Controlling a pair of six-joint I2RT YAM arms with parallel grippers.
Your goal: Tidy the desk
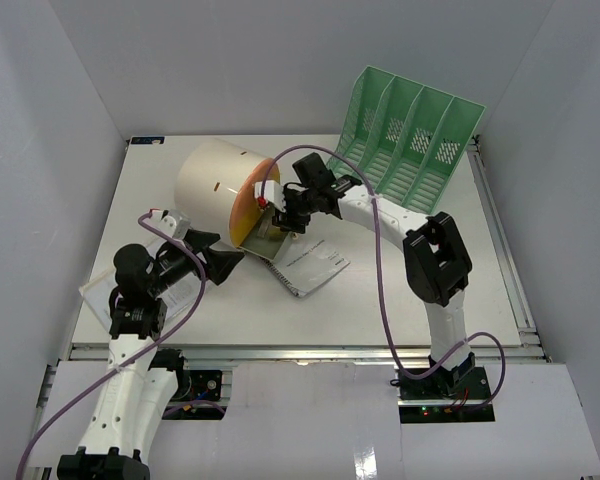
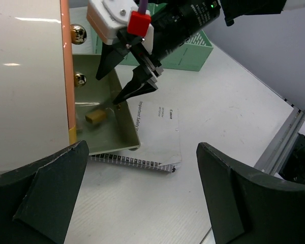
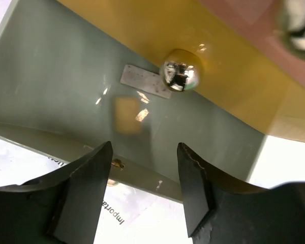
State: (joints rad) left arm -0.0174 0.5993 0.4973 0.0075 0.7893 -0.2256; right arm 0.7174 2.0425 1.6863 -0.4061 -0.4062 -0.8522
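The white desk (image 1: pixel 380 300) holds a cream cylindrical drawer box (image 1: pixel 212 178) on its side, with its grey-green bottom drawer (image 2: pixel 104 133) pulled open. A small tan block (image 2: pixel 95 116) lies in the drawer. My right gripper (image 1: pixel 277 212) is open and empty, fingers pointing into the drawer just above the block; in the right wrist view (image 3: pixel 145 170) the drawer's front wall runs across from one jaw to the other. A white booklet (image 1: pixel 311 263) lies partly under the drawer. My left gripper (image 1: pixel 227 266) is open and empty, raised over the desk, facing the drawer and booklet (image 2: pixel 160 133).
A mint-green file rack (image 1: pixel 412 132) leans at the back right. A white paper sheet (image 1: pixel 98 296) lies under the left arm at the left edge. Round metal knobs (image 2: pixel 78 33) sit on the box's orange front. A metal rail (image 1: pixel 300 350) runs along the front edge.
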